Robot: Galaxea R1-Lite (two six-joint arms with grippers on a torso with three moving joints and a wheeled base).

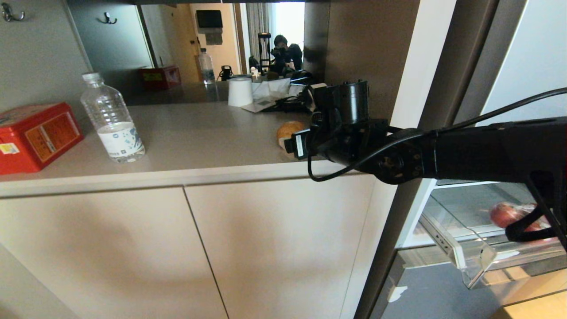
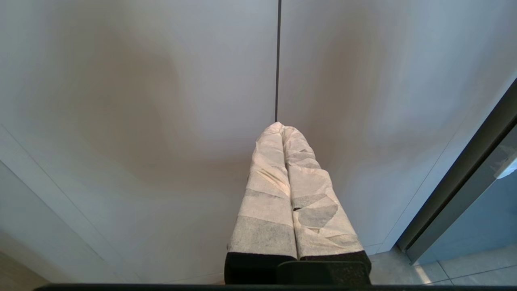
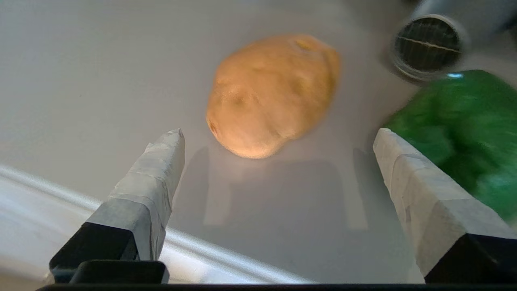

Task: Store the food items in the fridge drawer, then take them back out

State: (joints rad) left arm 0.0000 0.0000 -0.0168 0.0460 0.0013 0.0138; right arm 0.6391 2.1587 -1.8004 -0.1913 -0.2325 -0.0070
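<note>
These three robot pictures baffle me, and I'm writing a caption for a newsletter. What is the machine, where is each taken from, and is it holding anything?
It is a two-armed robot. The head view looks down at a counter beside an open fridge drawer. The other two pictures come from cameras on its wrists. The right gripper is open above the counter and holds nothing; a potato lies loose in front of it, a green pepper beside. The left gripper is shut and empty, parked facing the cupboard doors. A water bottle and red box also stand on the counter.
</note>
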